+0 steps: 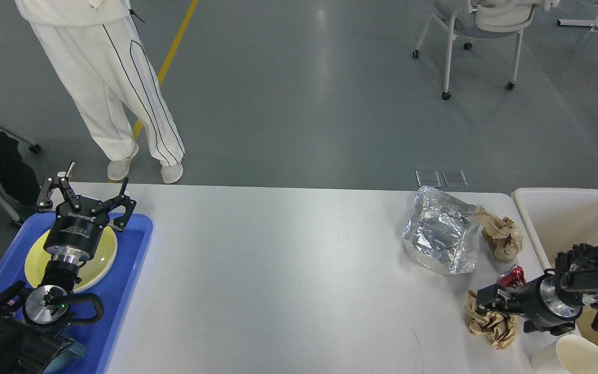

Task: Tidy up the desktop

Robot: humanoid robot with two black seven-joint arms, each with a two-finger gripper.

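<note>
The desktop [288, 270] is a large white-grey tabletop. At its right end lie a silver foil bag [442, 236], a crumpled brown paper [501, 234] beside it, a second crumpled brown paper [492, 323] nearer me, and a crushed red can [512, 277], mostly hidden behind my right wrist. My right gripper [486, 301] is low over the top of the nearer crumpled paper; its dark fingers cannot be told apart. My left gripper [85, 196] is open and empty above the blue tray's far end.
A blue tray [133, 259] with a yellow plate [103, 255] sits at the desktop's left end. A cream-white bin [563, 208] stands at the right edge. A paper cup [571, 356] lies at the near right corner. A person in white stands beyond the far left edge.
</note>
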